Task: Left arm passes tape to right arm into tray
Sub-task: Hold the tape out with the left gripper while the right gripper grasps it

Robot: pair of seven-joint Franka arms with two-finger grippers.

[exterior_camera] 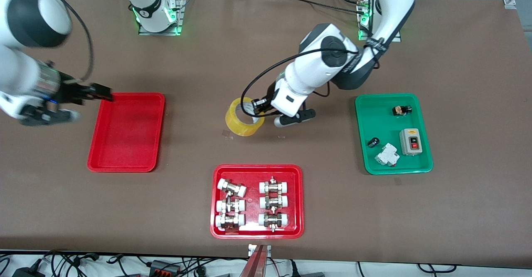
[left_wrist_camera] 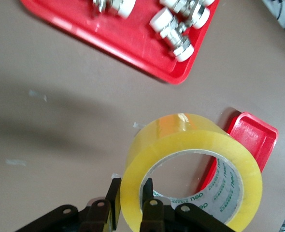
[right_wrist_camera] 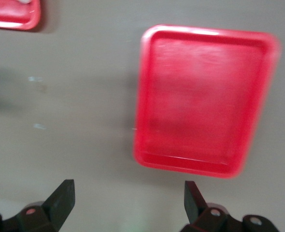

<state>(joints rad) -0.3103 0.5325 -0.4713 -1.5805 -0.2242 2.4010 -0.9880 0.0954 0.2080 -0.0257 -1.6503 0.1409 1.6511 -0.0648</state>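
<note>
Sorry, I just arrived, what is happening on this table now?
The left gripper has its jaws shut on the wall of the wide yellowish translucent tape roll, at the middle of the table. The right gripper, jaws open, is over the edge of the plain shallow red plastic tray at the right arm's end. The tape has not been passed yet.

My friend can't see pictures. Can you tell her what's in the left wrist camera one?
The left gripper pinches the wall of a yellowish tape roll, one finger inside the core, one outside. Past it on the brown table are a plain red tray's corner and another red tray holding white-capped metal fittings.
</note>
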